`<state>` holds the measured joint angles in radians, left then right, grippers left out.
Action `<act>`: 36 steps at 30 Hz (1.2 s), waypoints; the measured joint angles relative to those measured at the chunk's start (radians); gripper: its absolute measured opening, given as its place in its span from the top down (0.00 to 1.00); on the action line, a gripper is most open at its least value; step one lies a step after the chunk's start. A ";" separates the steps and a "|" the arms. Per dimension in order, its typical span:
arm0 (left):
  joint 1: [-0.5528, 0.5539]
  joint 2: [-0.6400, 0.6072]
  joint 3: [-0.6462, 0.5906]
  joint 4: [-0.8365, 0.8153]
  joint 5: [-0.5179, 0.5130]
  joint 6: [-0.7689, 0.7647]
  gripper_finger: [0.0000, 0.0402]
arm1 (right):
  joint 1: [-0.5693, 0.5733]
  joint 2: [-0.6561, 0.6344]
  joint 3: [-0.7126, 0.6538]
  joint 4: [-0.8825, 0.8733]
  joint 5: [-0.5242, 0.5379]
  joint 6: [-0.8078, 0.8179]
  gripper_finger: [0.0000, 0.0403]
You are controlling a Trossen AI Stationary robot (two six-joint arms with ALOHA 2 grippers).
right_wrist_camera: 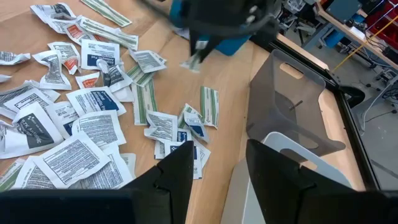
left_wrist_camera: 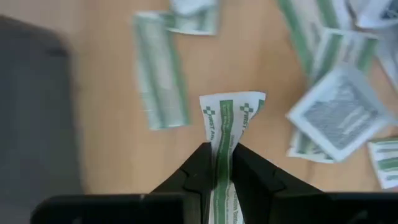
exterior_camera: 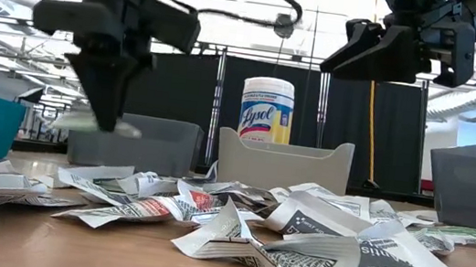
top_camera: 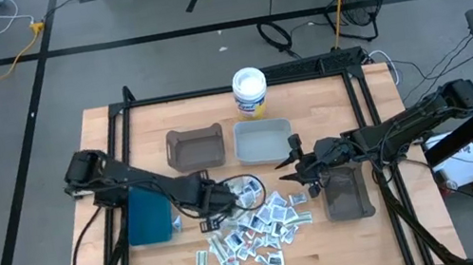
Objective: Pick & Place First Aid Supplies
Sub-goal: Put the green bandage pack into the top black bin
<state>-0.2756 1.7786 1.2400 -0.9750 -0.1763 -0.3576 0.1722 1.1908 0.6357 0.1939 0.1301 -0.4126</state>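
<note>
Left gripper (left_wrist_camera: 217,163) had a green-striped strip (left_wrist_camera: 225,134) pinched, lifted clear of the wooden desk (top_camera: 350,234)!

Its dark jaws were clamped together on that thin, crinkled paper strip, which stuck out past the tips above the pale wood grain. The right gripper (right_wrist_camera: 217,163) hovered off the desk with jaws apart, near the light grey bin (top_camera: 263,140). Below both lay the first aid supplies (top_camera: 257,225): flat, creased white and silvery packets with blue, green and red print, heaped loosely in the middle of the desk between the teal bin (top_camera: 146,215) and the dark bin (top_camera: 347,193).
</note>
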 joint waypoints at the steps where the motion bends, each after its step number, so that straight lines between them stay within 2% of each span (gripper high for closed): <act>1: 0.006 -0.018 0.000 -0.015 -0.021 -0.001 0.84 | 0.000 0.000 0.000 0.003 0.000 0.000 0.65; 9: 0.107 -0.175 0.001 -0.103 -0.245 0.083 0.84 | 0.000 0.000 0.000 0.020 0.000 -0.015 0.65; 14: 0.232 -0.231 0.003 -0.090 -0.300 0.202 0.84 | 0.000 0.000 0.000 0.022 0.000 -0.014 0.65; 18: 0.358 -0.236 0.002 -0.072 -0.284 0.299 0.84 | 0.000 0.000 0.000 0.022 0.000 -0.011 0.65; 26: 0.554 -0.232 0.002 -0.018 -0.087 0.427 0.84 | 0.000 0.000 0.000 0.021 0.000 -0.012 0.65; 31: 0.591 -0.232 0.002 -0.014 -0.039 0.479 0.83 | 0.000 0.000 0.000 0.019 0.000 -0.015 0.65; 36: 0.589 -0.232 0.002 -0.014 -0.037 0.480 0.71 | 0.000 0.000 0.000 0.019 0.000 -0.018 0.65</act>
<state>0.3138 1.5471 1.2423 -0.9894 -0.2134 0.1228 0.1719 1.1908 0.6357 0.2127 0.1299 -0.4302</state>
